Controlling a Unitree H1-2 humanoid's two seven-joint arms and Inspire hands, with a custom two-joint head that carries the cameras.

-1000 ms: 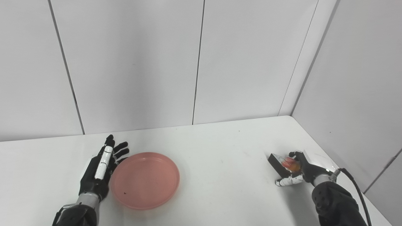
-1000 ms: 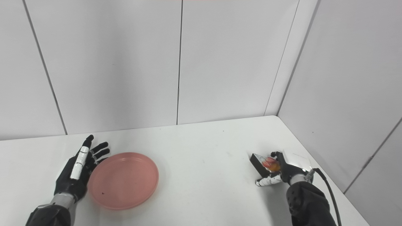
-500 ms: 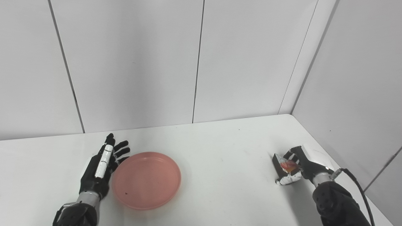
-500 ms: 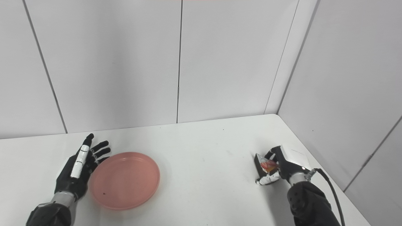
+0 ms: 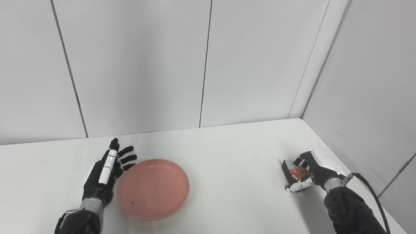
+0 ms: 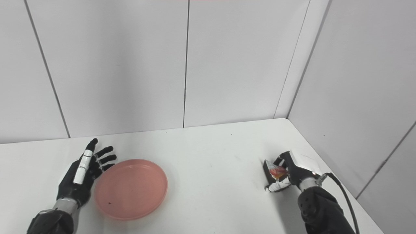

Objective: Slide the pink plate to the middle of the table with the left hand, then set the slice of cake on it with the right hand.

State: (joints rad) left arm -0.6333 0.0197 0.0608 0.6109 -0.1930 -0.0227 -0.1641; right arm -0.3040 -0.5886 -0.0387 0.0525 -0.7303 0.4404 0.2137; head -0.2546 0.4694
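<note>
A round pink plate [image 5: 153, 188] lies flat on the white table [image 5: 227, 175], left of the middle. My left hand [image 5: 104, 175] stands on edge against the plate's left rim, fingers straight and spread, holding nothing. At the right side, the slice of cake [image 5: 294, 170], dark with a red and orange top, stands on the table. My right hand [image 5: 310, 174] is wrapped around it, fingers behind it and the thumb in front low down. The cake's far side is hidden by the fingers.
Grey wall panels close the table at the back and on the right. The table's right edge [image 5: 367, 191] runs close beside my right arm. A black cable [image 5: 373, 198] loops from the right wrist.
The plate has slid a little to the right with my left hand against it. The right hand has tightened around the cake slice, which now stands more upright.
</note>
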